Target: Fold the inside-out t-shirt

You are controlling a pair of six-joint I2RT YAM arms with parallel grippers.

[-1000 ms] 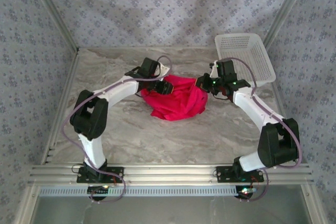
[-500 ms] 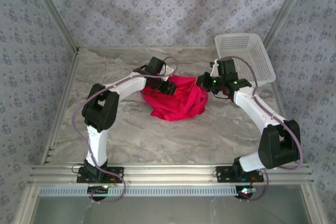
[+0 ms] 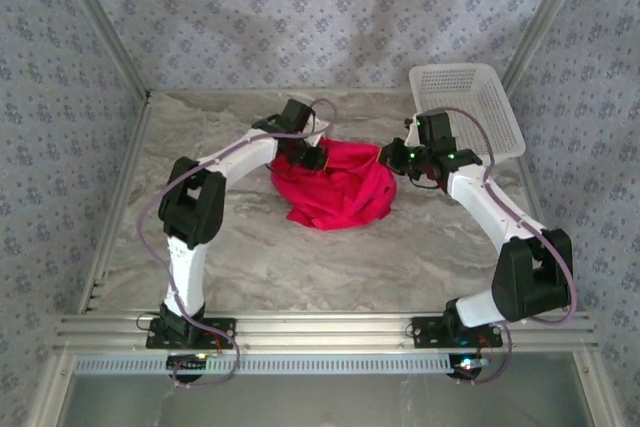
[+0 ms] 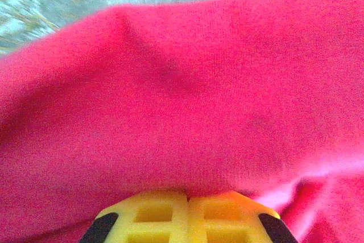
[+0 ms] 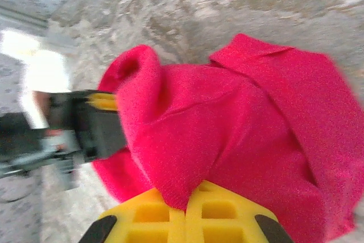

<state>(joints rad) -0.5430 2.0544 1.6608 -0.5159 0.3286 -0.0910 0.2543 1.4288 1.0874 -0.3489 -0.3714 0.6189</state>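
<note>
- A grey marbled surface (image 3: 250,247) fills the floor of a metal-framed cell, with blue-patterned wallpaper (image 3: 300,17) behind it and to both sides.
- The t-shirt (image 3: 335,192), bright red, lies bunched in a rumpled heap on the far half of the surface, between the two arms.
- The left claw (image 3: 314,158) sits at the heap's far-left edge. In the left wrist view its yellow fingers (image 4: 153,215) are pressed together with red cloth bunched right at their tips: closed, pinching the t-shirt.
- The right claw (image 3: 389,156) sits at the heap's far-right edge. In the right wrist view its yellow fingers (image 5: 145,211) meet with a fold of the cloth tucked down between them: closed, gripping the t-shirt.
- In that same view the cloth rises into a rolled hump, and the left claw shows blurred at the hump's other side.
- A white mesh basket (image 3: 468,107) stands in the far-right corner, just behind the right arm and apart from the t-shirt.
</note>
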